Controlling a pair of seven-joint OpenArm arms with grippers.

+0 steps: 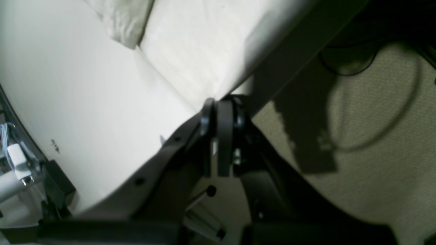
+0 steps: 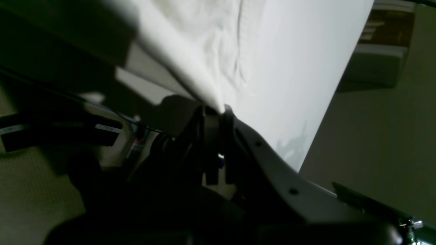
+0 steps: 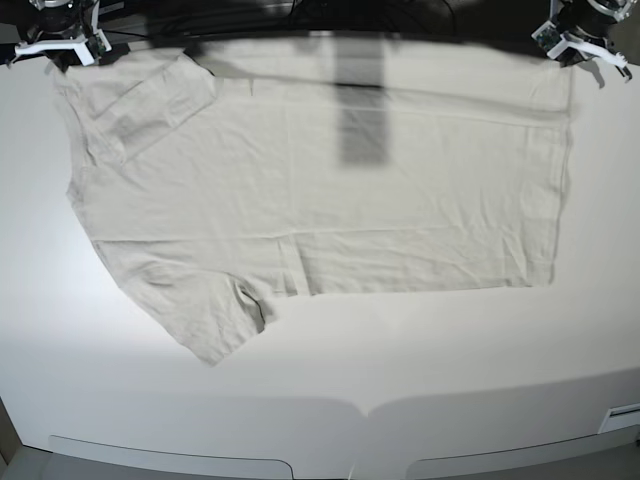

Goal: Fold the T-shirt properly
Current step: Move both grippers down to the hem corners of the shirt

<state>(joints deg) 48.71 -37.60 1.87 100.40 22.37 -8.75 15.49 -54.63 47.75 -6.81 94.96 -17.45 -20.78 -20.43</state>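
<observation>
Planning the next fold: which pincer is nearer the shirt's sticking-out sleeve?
Right. The right pincer grips the shirt at the corner on the sleeve's own side; the left pincer grips the opposite corner, farther across.

1. The right pincer (image 2: 221,114) is closed on a corner of the off-white T-shirt (image 2: 204,47), its dark fingers meeting at the fabric.
2. The T-shirt stretches from the grip toward the top of the view, a hemmed edge showing along one side.
3. Beside the garment lies a white tabletop (image 2: 306,61), a soft gray shadow falling near its edge.
4. Beyond that edge, at upper right, sits a box-like object (image 2: 378,64), its details unclear.
5. Dark cables (image 2: 112,112) run at left, over a brownish floor (image 2: 37,190).
</observation>
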